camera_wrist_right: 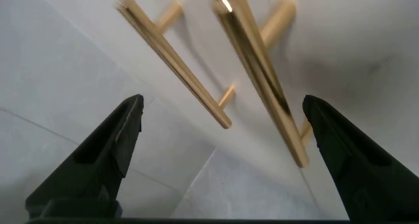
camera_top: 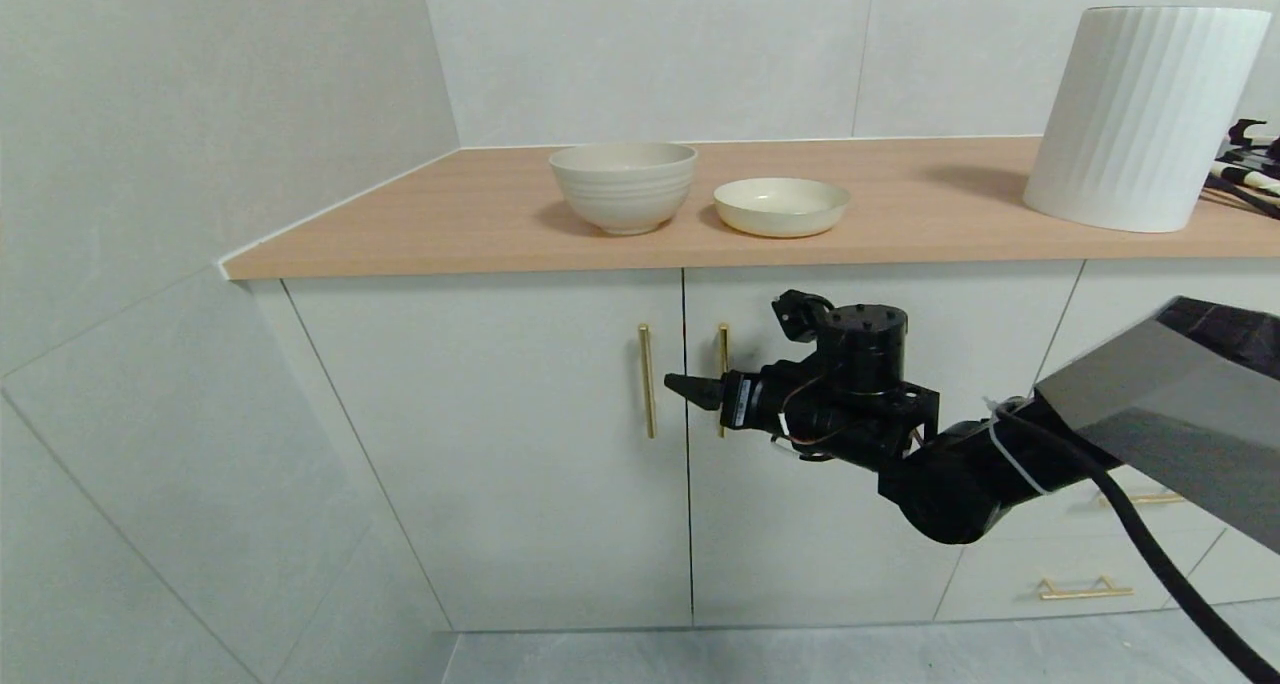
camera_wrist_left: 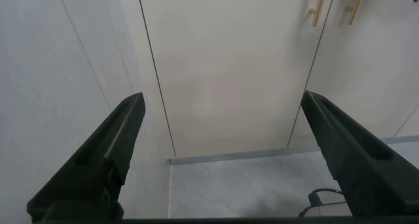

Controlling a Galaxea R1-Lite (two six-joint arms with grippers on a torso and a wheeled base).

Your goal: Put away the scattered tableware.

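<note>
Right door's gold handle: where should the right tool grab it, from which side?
Grip the right door handle mid-bar, approaching from the front. The bar is vertical and stands off its door, so the open right tool should probably straddle it sideways. The left door handle sits close beside; clearance looks tight.

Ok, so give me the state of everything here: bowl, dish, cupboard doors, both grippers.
bowl: upright on the counter
shallow dish: upright, empty
left cupboard door: shut
right cupboard door: shut
right gripper: open, at the door handles, gripping neither
left gripper: open, holding nothing
white ribbed container: upright
</note>
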